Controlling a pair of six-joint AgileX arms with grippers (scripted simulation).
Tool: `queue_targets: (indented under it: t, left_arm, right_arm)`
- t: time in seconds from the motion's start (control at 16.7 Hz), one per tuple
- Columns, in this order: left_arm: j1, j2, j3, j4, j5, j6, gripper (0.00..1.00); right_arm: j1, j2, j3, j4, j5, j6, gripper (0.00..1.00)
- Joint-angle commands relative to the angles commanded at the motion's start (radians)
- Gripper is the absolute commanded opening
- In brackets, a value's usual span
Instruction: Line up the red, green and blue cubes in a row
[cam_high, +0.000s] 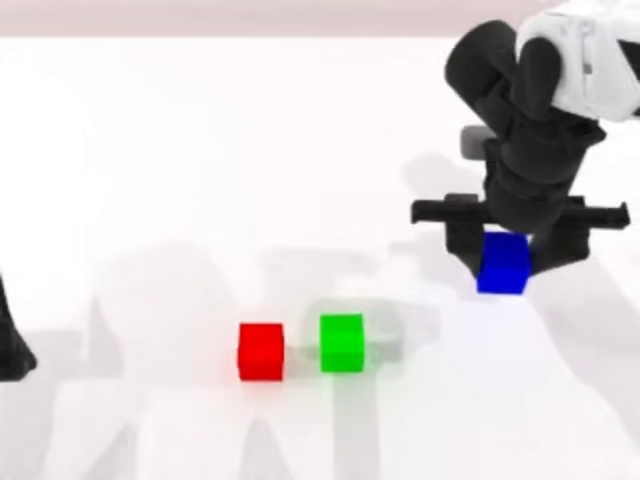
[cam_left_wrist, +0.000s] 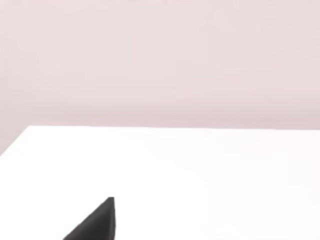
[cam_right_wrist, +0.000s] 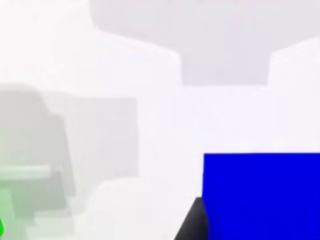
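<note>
The red cube (cam_high: 261, 351) and the green cube (cam_high: 342, 343) sit side by side near the table's front middle, a small gap between them. Farther back and to the right is the blue cube (cam_high: 502, 268), with my right gripper (cam_high: 505, 255) shut on it from above, a black finger on each side. In the right wrist view the blue cube (cam_right_wrist: 262, 195) fills the corner with one fingertip (cam_right_wrist: 196, 222) pressed on its side. My left arm (cam_high: 10, 345) is parked at the table's left edge. Its one visible fingertip (cam_left_wrist: 100, 222) stands wide of the middle with nothing near it.
The white table (cam_high: 200, 180) carries only the three cubes. Its back edge (cam_left_wrist: 175, 127) meets a pale wall. The right arm's black and white body (cam_high: 540, 90) hangs over the back right corner.
</note>
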Motion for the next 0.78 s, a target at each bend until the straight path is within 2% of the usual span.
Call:
queue_targets:
  t: [0.36, 0.78]
  left_arm:
    - [0.0, 0.0, 0.0, 0.0, 0.0, 0.0, 1.0]
    - [0.0, 0.0, 0.0, 0.0, 0.0, 0.0, 1.0]
  right_arm:
    - [0.169, -0.059, -0.019, -0.037, 0.0, 0.116, 0.0]
    - [0.18, -0.055, -0.031, -0.02, -0.002, 0.125, 0.0]
